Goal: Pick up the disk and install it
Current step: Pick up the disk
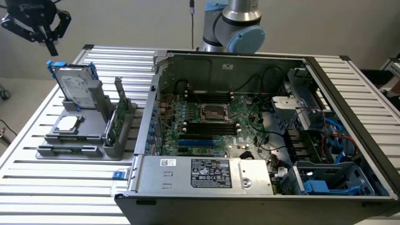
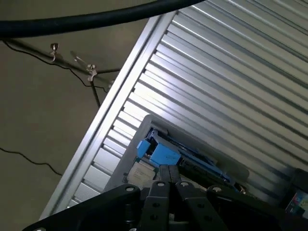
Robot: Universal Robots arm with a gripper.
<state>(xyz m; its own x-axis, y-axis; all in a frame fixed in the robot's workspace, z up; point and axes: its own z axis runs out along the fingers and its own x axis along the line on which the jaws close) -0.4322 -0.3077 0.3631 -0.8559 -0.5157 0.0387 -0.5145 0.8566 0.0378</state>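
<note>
- Pincer [image 1: 51, 47]: hangs in the air above the grey stand [image 1: 69, 152], over its far end, clear of everything. Its fingers are pressed together and pinch nothing; the wrist view shows the pincer [image 2: 169, 174] with its two tips meeting.
- Disk [image 1: 76, 88]: stands on edge in the far slot of the grey stand, not yet lifted. Its long axis runs upward out of the stand, and its labelled face is turned towards the near end of the stand.
- Key relation: the disk lies below the pincer and slightly towards the exterior view's right, the two close but not touching. In the wrist view the blue top edge of the disk [image 2: 163, 153] sits just past the fingertips, so the pincer looks down almost along the disk's long axis.
- Computer case [image 1: 231, 70]: open, just beside the grey stand on the exterior view's right, both resting on the slatted table [image 1: 37, 187].
</note>
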